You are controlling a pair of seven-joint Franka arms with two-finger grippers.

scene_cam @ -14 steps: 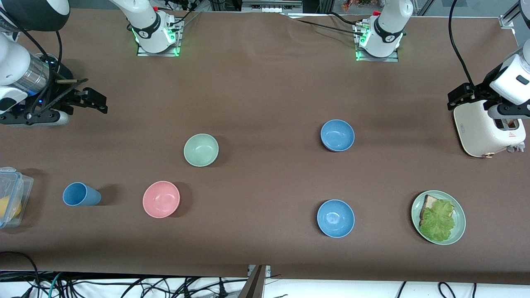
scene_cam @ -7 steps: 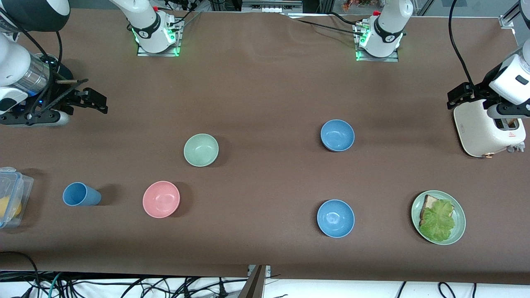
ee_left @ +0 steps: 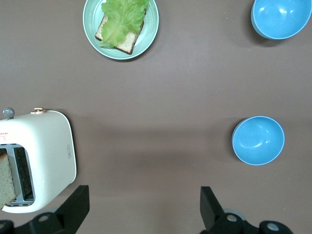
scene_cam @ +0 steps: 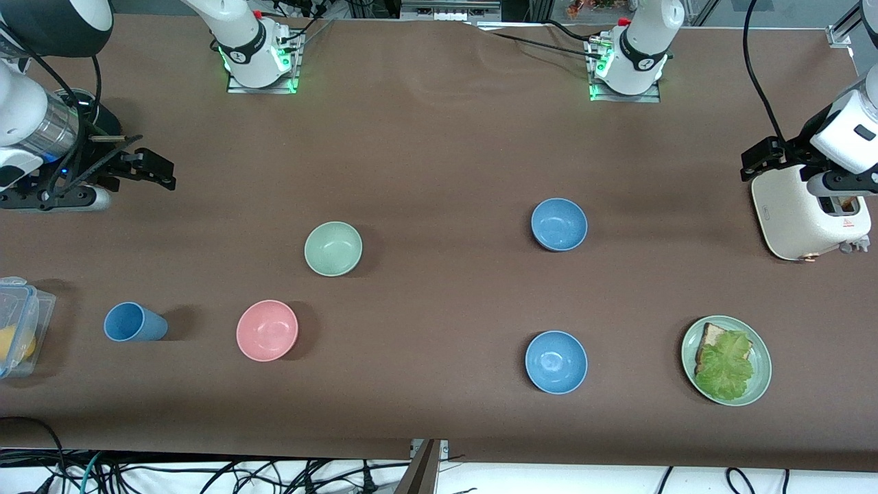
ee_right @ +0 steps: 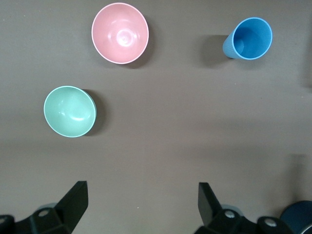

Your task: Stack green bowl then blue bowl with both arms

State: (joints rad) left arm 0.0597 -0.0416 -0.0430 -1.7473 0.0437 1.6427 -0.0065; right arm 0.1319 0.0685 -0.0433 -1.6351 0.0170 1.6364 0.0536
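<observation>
The pale mint-green bowl (scene_cam: 333, 248) stands on the brown table and shows in the right wrist view (ee_right: 69, 111). The soft greyish blue bowl (scene_cam: 559, 224) stands toward the left arm's end and shows in the left wrist view (ee_left: 258, 140). My right gripper (scene_cam: 152, 168) is open and empty in the air at the right arm's end of the table, well apart from the green bowl (ee_right: 142, 191). My left gripper (scene_cam: 758, 161) is open and empty in the air by the toaster, well apart from the blue bowl (ee_left: 143, 195).
A brighter blue bowl (scene_cam: 556, 361) sits nearer to the front camera than the greyish one. A pink bowl (scene_cam: 267, 330) and a blue cup (scene_cam: 134, 322) lie near the green bowl. There are also a white toaster (scene_cam: 809, 216), a green plate (scene_cam: 761, 384) with toast and lettuce, and a plastic box (scene_cam: 17, 326).
My right gripper has drifted very slightly away from the left arm. The left arm and all the bowls are where they were.
</observation>
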